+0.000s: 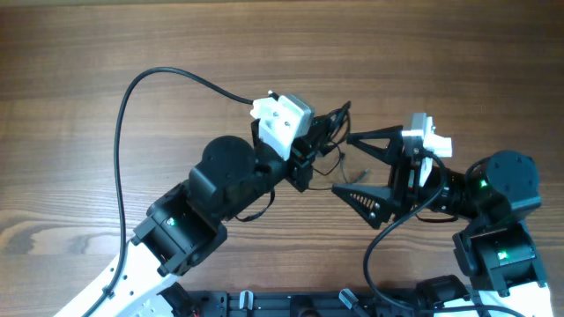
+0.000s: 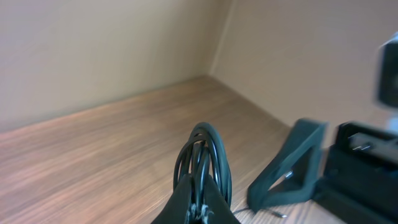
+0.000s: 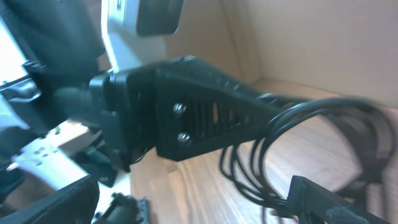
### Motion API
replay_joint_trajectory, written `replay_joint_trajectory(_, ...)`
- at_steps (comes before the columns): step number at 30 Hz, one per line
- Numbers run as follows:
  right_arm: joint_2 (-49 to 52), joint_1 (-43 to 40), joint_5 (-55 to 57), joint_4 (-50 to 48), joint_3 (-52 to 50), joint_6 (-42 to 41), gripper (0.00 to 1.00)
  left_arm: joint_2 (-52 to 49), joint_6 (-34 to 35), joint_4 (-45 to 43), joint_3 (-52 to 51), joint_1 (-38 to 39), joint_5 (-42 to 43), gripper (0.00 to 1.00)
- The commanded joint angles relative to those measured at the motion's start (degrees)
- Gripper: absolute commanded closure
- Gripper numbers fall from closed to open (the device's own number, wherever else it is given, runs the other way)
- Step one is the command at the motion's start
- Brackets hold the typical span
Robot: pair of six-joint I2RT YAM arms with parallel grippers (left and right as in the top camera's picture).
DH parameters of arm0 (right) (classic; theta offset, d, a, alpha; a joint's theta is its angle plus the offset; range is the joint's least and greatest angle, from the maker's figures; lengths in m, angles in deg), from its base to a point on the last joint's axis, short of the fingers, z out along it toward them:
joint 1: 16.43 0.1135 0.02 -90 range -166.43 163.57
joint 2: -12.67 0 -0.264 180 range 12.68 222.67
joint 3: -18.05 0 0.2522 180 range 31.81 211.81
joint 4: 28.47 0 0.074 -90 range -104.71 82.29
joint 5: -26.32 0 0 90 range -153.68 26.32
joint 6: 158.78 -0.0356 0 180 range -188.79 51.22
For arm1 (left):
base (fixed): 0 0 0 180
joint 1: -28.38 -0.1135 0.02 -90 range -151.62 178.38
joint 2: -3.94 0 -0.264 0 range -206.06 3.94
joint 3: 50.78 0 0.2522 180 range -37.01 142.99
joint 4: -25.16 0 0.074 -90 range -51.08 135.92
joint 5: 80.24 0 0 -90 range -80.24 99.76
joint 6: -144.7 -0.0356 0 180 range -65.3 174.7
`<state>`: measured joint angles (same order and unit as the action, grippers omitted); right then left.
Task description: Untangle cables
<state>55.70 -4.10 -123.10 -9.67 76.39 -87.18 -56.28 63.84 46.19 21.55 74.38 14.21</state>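
The left pincer (image 1: pixel 319 141) is clamped tight on a small bundle of thin black cables (image 2: pixel 204 129), a little right of the middle of the overhead frame. In its own wrist camera the bundle stands up as a narrow coil of several turns. It rises from between the closed fingers at the bottom centre, with the wooden table (image 2: pixel 93 155) behind it. Overhead, a few thin loops poke out past the fingertips toward the upper right. One loose strand trails down and to the right, into the gap between the two arms.

The right pincer (image 1: pixel 341 163) faces it from the right side of the frame, jaws spread wide and holding nothing. Its two triangular fingers point left, one above the loose strand and one below. Whether the strand touches the lower finger I can't say; it is too fine to make out. In the right wrist view the left pincer's ribbed finger fills the centre, and the coil hangs in blurred loops at its tip, right of centre.

A thicker black lead (image 1: pixel 123 123) arcs from the left arm's white camera unit (image 1: pixel 282 119) across the upper left of the overhead frame.
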Motion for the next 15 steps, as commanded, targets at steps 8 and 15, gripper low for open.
replay_joint_trajectory(8, 3.1, 0.2, -7.4, -1.2, 0.0, 3.9, 0.02, 0.1, 0.5, -4.3, 1.0, -0.1, 11.7, 0.96)
replay_joint_trajectory(15, 4.8, 0.2, -8.7, -4.7, 0.0, 4.9, 0.13, 0.1, 0.5, -4.3, 1.0, -0.1, 14.2, 0.96)
